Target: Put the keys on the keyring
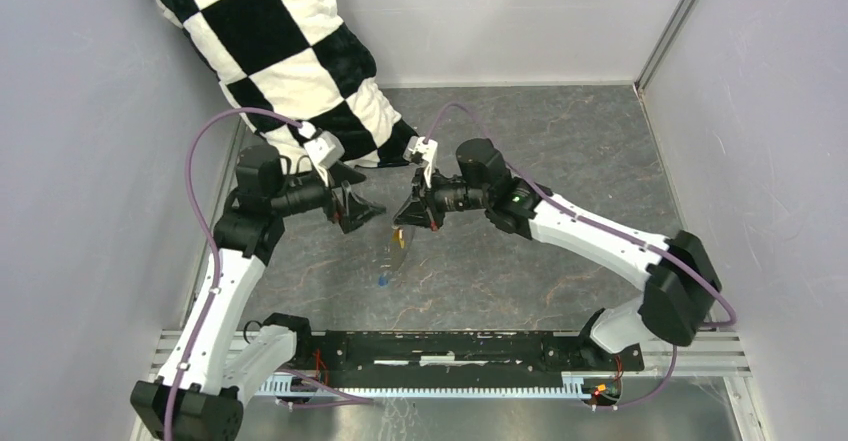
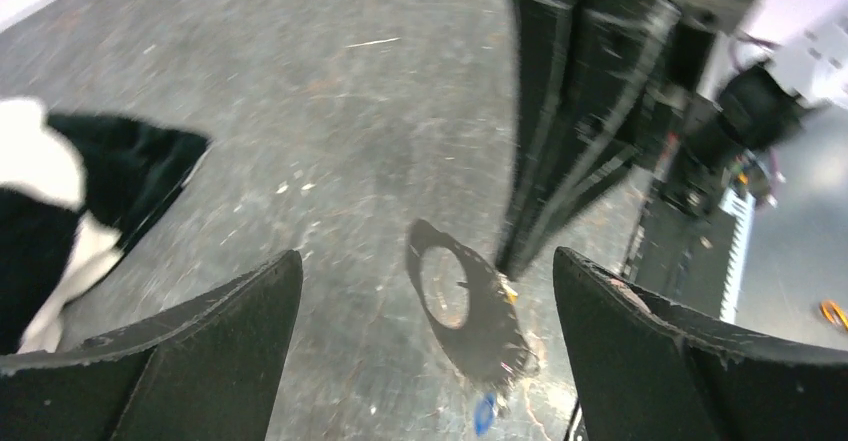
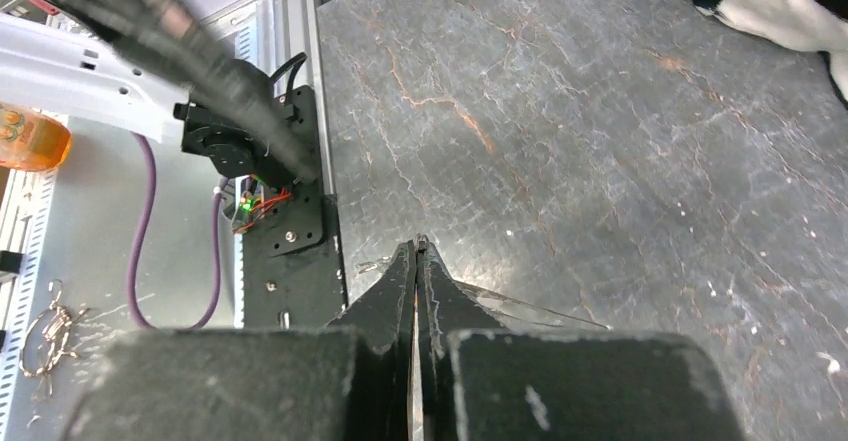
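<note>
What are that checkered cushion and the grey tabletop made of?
The cushion looks like plush fabric, with fuzzy, quilted black and white squares. The tabletop looks like a matte, stone-patterned sheet, grey with rusty veins and scuffs. Whether it is real stone or a printed surface, I cannot tell.

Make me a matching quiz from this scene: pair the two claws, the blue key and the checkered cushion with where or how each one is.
Things:
1. left gripper
2. right gripper
3. blue key
4. checkered cushion

States:
A. propped in the far left corner
B. fingers pressed together on the thin keyring
C. fingers spread wide, holding nothing
D. hanging from the keyring

Pairs: 1-C, 2-B, 3-D, 4-A
</note>
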`<state>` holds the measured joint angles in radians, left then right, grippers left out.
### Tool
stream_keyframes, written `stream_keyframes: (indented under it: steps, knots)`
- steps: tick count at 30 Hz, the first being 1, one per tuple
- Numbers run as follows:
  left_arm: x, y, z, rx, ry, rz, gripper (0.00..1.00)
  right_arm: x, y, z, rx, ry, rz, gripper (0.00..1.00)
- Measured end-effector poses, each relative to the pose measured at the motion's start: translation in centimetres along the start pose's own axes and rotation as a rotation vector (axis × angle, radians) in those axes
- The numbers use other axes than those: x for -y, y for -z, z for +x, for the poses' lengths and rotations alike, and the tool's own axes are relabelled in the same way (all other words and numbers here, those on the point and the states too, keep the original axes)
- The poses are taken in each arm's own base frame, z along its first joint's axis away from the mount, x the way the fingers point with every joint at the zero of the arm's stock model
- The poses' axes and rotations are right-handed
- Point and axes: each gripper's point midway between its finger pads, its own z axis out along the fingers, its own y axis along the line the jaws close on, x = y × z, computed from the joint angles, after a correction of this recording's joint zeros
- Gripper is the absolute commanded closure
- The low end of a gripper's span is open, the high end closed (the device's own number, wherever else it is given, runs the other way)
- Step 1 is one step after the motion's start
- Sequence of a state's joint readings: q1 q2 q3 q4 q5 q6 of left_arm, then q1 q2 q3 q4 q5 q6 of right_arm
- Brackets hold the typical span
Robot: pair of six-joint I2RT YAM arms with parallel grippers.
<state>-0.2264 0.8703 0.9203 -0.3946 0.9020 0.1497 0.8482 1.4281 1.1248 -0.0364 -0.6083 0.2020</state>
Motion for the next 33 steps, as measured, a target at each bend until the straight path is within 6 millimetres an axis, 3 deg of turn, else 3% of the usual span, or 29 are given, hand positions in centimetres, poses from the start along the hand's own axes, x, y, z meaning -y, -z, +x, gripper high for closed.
stream_keyframes:
  steps: [2, 4, 8, 13, 17, 19, 22, 24, 30, 33]
  knots:
    - [-2.4, 0.6, 0.5, -0.009, 0.06, -0.079, 0.0, 0.9, -1.3, 0.8, -0.008, -0.008, -0.003, 1.0]
    - [-3.6, 0.9, 0.9, -0.013, 0.089, -0.12, 0.0, 1.5, -2.1, 1.2, -0.009, -0.001, -0.013, 1.0]
    - [-4.0, 1.1, 0.8, -0.011, 0.09, -0.141, 0.0, 2.4, -2.5, 2.4, -0.003, 0.035, -0.035, 1.0]
    - [-4.9, 1.3, 0.9, -0.008, 0.089, -0.176, 0.0, 5.1, -0.9, 7.6, -0.073, 0.033, -0.001, 0.96]
    - [-5.5, 1.2, 1.5, -0.012, 0.091, -0.203, 0.0, 7.5, 1.8, 14.5, -0.226, -0.014, 0.13, 0.74]
    - [-5.9, 1.1, 1.8, -0.016, 0.095, -0.212, 0.0, 7.8, 3.3, 17.5, -0.292, -0.043, 0.192, 0.57]
    - [-6.5, 0.9, 2.2, -0.025, 0.104, -0.222, 0.0, 8.3, 5.3, 20.2, -0.349, -0.067, 0.283, 0.4]
    - [-7.0, 0.8, 2.6, -0.037, 0.117, -0.236, 0.0, 9.0, 6.4, 20.7, -0.361, -0.065, 0.351, 0.02]
    - [-9.7, 0.7, 4.6, -0.093, 0.16, -0.327, 0.0, 12.4, 9.5, 17.4, -0.275, -0.005, 0.599, 0.02]
    - [-12.6, 1.2, 6.5, -0.143, 0.188, -0.406, 0.0, 14.4, 11.9, 15.0, -0.186, 0.011, 0.741, 0.02]
